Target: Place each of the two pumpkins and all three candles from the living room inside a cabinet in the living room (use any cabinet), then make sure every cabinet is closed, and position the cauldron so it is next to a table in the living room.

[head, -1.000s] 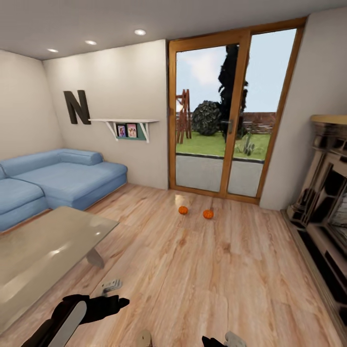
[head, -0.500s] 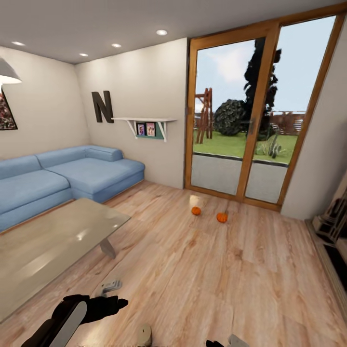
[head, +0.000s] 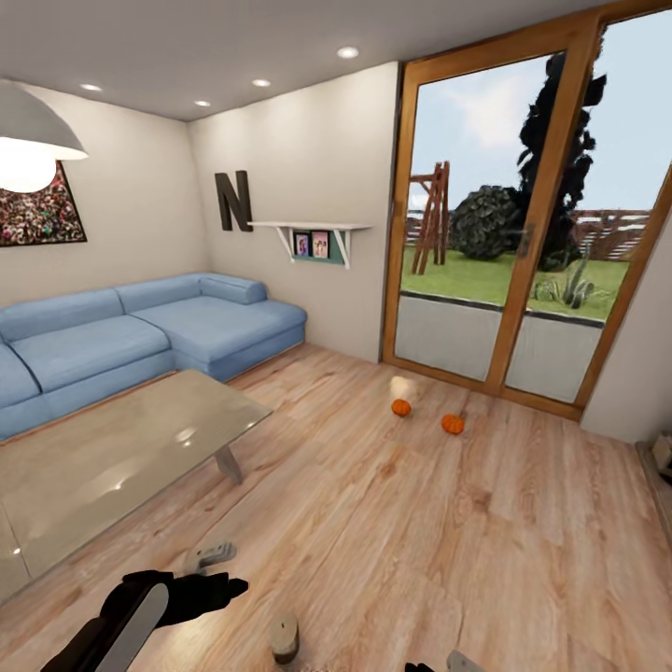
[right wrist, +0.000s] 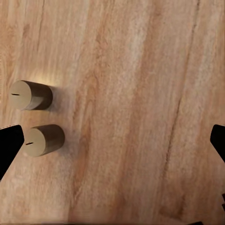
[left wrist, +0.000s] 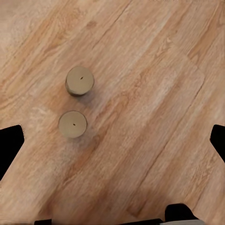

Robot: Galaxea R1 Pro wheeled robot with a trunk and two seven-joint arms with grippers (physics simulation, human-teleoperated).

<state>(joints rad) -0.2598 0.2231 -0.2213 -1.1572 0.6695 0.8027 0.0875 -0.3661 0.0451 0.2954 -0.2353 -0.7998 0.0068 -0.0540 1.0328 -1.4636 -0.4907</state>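
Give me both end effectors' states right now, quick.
Left end effector: open, holding nothing, above two candles standing on the wood floor.
Right end effector: open, holding nothing.

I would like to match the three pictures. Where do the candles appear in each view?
Head view: one candle stands on the wood floor at the bottom edge, between the arms.
Left wrist view: two candles stand upright, side by side and apart, seen from above.
Right wrist view: two candles near the picture's edge.
Shared landmark: the wood floor planks under them.
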